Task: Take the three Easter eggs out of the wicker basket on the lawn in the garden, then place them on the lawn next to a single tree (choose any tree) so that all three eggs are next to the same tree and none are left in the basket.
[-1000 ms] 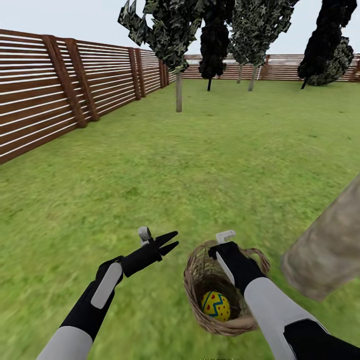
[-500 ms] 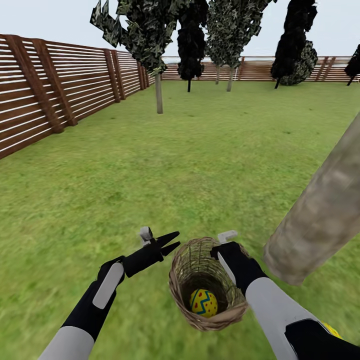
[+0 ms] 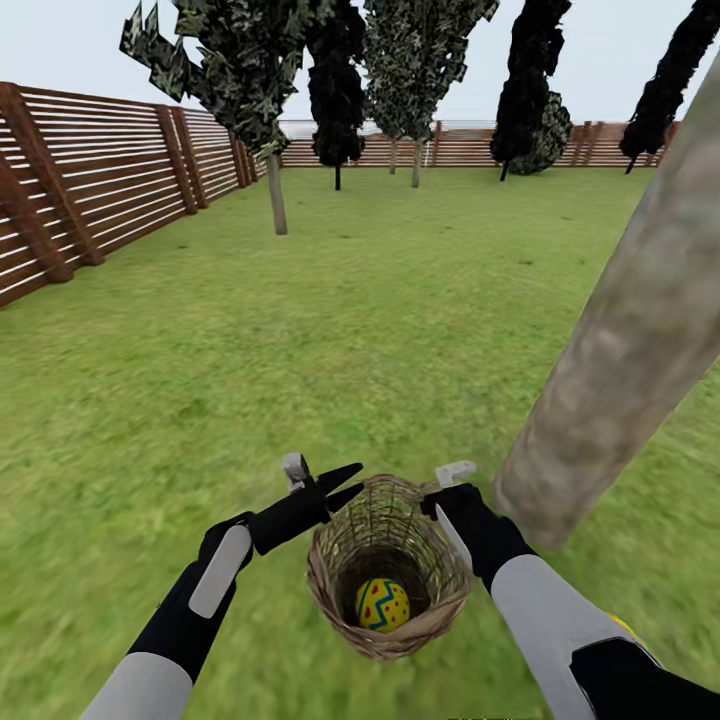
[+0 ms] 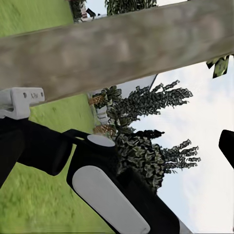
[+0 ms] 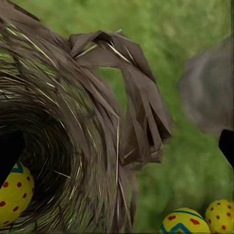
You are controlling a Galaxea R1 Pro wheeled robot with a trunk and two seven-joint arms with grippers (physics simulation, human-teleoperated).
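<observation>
While the right end effector (image 3: 447, 503) hovers open above the wicker basket's rim, one Easter egg (image 3: 382, 604) lies inside — two more eggs (image 5: 202, 219) rest on the lawn (image 3: 300, 340) beside the tree (image 3: 620, 340). The left end effector (image 3: 342, 484) hovers just beside the basket, fingers parted.
</observation>
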